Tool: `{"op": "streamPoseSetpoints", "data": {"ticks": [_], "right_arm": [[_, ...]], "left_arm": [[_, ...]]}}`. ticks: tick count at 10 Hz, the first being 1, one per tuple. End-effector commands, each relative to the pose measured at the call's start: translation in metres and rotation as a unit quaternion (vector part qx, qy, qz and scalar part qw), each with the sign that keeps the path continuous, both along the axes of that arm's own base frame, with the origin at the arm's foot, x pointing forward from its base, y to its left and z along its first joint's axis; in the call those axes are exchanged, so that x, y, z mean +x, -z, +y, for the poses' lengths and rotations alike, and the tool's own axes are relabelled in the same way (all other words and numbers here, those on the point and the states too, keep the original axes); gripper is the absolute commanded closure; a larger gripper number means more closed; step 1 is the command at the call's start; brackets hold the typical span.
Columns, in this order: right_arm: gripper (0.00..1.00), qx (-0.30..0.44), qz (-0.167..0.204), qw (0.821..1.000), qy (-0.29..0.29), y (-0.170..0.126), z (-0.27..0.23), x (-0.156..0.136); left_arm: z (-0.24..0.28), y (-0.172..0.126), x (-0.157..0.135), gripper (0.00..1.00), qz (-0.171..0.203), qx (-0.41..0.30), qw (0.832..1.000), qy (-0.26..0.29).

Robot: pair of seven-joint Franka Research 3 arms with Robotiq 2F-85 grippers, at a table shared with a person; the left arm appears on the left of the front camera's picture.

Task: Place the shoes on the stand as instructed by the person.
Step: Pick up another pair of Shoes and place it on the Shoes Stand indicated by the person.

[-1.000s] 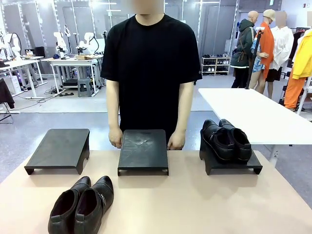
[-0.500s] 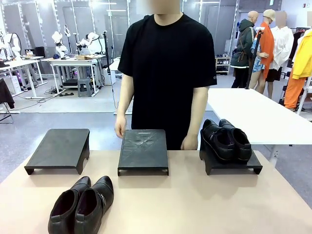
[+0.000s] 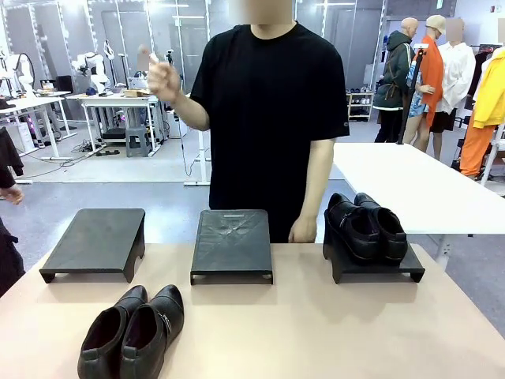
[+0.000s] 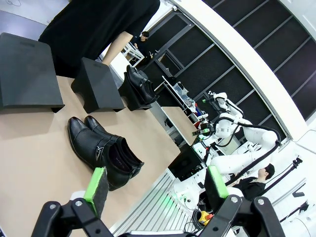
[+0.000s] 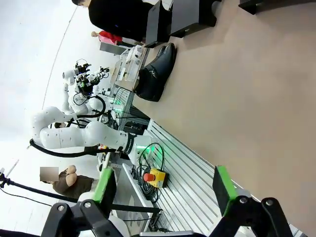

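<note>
Shoes are two pairs, black glossy low-cut leather. The loose pair (image 3: 130, 332) lies side by side on the desk (image 3: 316, 332), toes toward the person (image 3: 272, 118); its heels are cut off by the front view's lower edge. The second pair (image 3: 367, 227) sits on a stand (image 3: 394, 272) on the side of the right end effector (image 5: 164, 186), covering most of the stand's top. Fingers of the left end effector (image 4: 157, 183) are apart, holding nothing; the loose pair is just beyond its fingertips, the second pair well beyond. Right fingers are apart and empty, with the loose pair far ahead.
</note>
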State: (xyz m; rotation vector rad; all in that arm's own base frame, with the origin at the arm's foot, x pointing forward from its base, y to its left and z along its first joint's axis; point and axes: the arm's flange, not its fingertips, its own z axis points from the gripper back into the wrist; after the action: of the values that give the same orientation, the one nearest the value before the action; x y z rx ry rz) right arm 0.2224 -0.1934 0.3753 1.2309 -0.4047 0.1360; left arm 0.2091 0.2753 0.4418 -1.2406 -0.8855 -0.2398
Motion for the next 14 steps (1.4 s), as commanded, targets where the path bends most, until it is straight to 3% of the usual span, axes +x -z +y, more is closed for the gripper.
{"op": "streamPoseSetpoints", "data": {"ticks": [1, 5, 6, 8, 9, 11, 14], "right_arm": [[0.00, 0.002, -0.005, 1.000, 0.002, -0.005, 0.001, -0.001], [0.00, 0.002, -0.005, 1.000, 0.002, -0.005, 0.001, -0.001], [0.00, 0.002, -0.005, 1.000, 0.002, -0.005, 0.001, -0.001], [0.00, 0.002, -0.005, 1.000, 0.002, -0.005, 0.001, -0.001], [0.00, 0.002, -0.005, 1.000, 0.002, -0.005, 0.001, -0.001], [0.00, 0.002, -0.005, 1.000, 0.002, -0.005, 0.001, -0.001], [0.00, 0.002, -0.005, 1.000, 0.002, -0.005, 0.001, -0.001]], "left_arm": [[0.002, -0.003, -0.001, 0.00, -0.010, -0.004, 1.000, 0.002], [0.000, 0.000, 0.000, 0.00, 0.000, 0.000, 1.000, 0.000], [-0.011, -0.004, 0.002, 0.00, 0.008, 0.024, 0.999, 0.023], [-0.056, -0.034, 0.006, 0.00, 0.057, 0.102, 0.993, 0.013], [-0.087, -0.058, 0.008, 0.00, 0.069, 0.112, 0.990, 0.050], [-0.140, -0.088, 0.025, 0.00, 0.139, 0.175, 0.971, 0.086], [-0.225, -0.116, 0.058, 0.00, 0.225, 0.306, 0.922, 0.081]]}}
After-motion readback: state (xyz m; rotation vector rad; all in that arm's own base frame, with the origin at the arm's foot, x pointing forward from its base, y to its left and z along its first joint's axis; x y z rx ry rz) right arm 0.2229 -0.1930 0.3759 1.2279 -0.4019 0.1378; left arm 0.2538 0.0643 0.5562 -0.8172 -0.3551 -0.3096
